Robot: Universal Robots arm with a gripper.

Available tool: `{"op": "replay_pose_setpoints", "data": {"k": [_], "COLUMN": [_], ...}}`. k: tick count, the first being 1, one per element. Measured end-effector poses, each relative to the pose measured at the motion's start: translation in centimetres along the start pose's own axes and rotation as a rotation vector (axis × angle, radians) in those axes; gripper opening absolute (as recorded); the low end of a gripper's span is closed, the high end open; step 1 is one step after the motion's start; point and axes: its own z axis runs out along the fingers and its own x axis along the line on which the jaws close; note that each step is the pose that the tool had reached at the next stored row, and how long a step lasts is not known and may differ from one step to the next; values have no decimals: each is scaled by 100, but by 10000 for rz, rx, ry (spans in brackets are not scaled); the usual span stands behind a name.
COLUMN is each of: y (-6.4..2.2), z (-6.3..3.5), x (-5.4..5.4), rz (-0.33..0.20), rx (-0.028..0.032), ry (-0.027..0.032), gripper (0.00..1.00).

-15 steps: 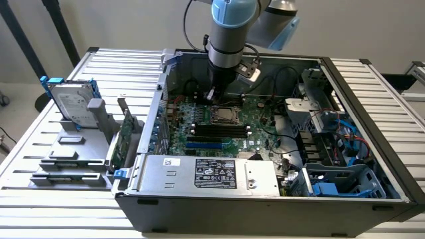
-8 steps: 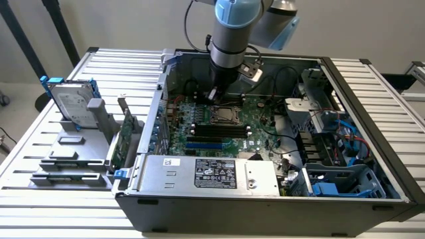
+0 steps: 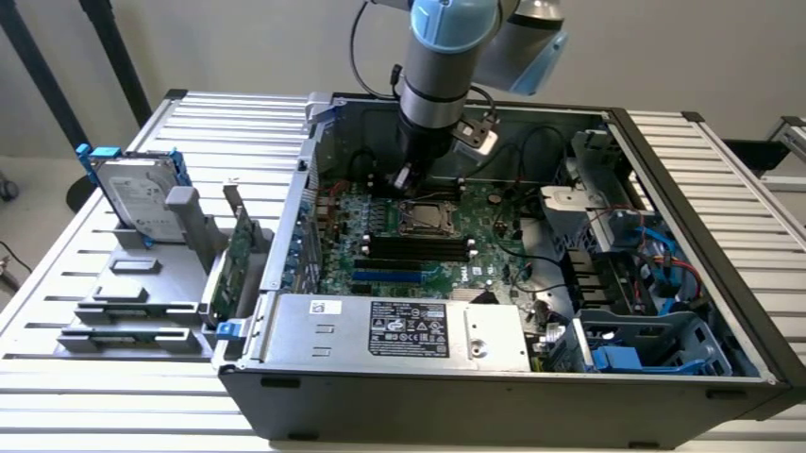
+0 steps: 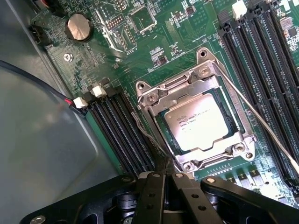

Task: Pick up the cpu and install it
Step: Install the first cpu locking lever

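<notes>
The cpu (image 4: 196,123), a small square chip with a silver-grey lid and printed text, lies flat inside the metal socket frame (image 4: 152,98) on the green motherboard (image 4: 112,56). In the exterior view the cpu (image 3: 428,218) sits mid-board inside the open computer case. My gripper (image 4: 162,169) is shut with nothing between its fingers, its tips just off one corner of the socket frame. Seen from outside, the gripper (image 3: 403,179) hangs low over the board beside the socket, toward the exterior view's left and rear.
Black memory slots (image 4: 124,133) flank the socket on both sides, and a thin wire lever (image 4: 254,114) runs along one edge. A hard drive with blue rails (image 3: 132,193) stands on a grey rack outside the case at the exterior view's left. The power supply (image 3: 396,330) fills the left and middle of the case's front.
</notes>
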Motion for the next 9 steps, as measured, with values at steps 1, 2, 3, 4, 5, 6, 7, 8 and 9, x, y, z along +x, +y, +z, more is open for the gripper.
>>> {"op": "replay_pose_setpoints", "data": {"k": [1, 2, 3, 4, 5, 6, 7, 8, 9], "y": [-2, -4, -5, -4, -2, 0, 3, 7, 11], "z": [2, 3, 5, 5, 4, 4, 4, 4, 3], "x": [5, 10, 15, 17, 19, 21, 22, 25, 28], "rz": [-2, -5, -9, -13, -19, -23, -26, -30, -34], "rx": [6, 8, 10, 10, 12, 13, 14, 14, 14], "ry": [-2, -1, -1, -3, -6, -6, -7, -7, -8], "gripper": [11, 11, 11, 11, 11, 11, 11, 11, 11]}}
